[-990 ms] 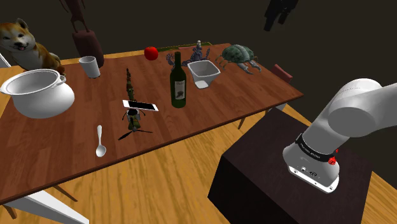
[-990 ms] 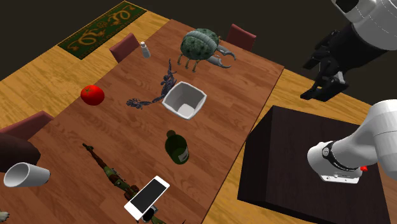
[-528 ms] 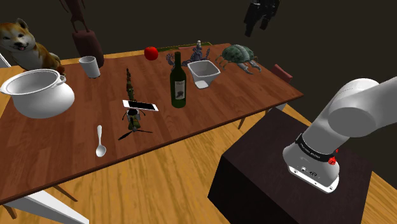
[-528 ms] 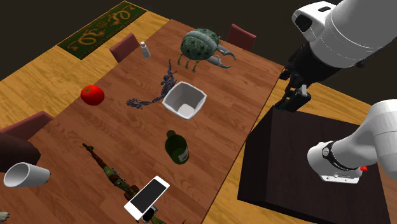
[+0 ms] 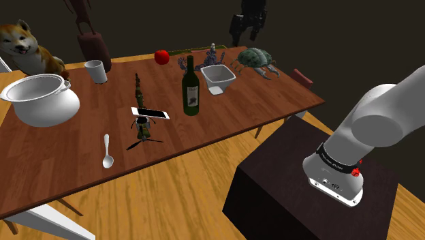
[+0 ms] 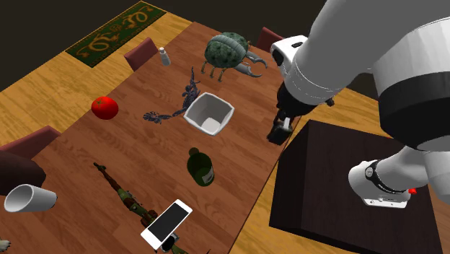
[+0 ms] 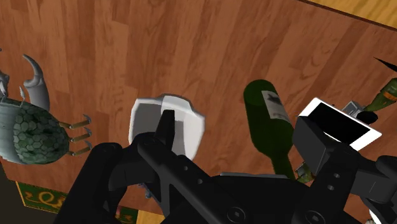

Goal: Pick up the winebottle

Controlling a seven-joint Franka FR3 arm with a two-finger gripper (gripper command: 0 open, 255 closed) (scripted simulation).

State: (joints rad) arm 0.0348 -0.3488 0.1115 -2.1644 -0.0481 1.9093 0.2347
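Note:
The dark green wine bottle (image 5: 191, 88) with a pale label stands upright in the middle of the wooden table (image 5: 265, 95); it is also seen from above (image 6: 200, 167). My black gripper (image 5: 246, 26) hangs high above the table, over the area of the white square bowl and the bottle. In the second exterior view the gripper (image 6: 278, 134) hovers over the table edge next to the stand. Looking down the open gripper (image 7: 238, 130), its fingers stand apart with nothing held, and the bottle (image 7: 270, 121) lies far below, beside the white square bowl (image 7: 164, 122).
A white square bowl (image 5: 218, 78) stands right beside the bottle. A phone (image 5: 150, 112), toy rifle (image 5: 138, 87), spoon (image 5: 107, 151), white pot (image 5: 42, 99), cup (image 5: 96, 71), tomato (image 5: 161, 56) and dog figure (image 5: 24, 49) share the table. The dark stand (image 5: 306, 198) sits near the table's corner.
The arm has swung toward the shoulder view's left; the gripper moved from beyond the table's end to above the area of the white square bowl and the bottle, and closer to the table edge in the second exterior view.

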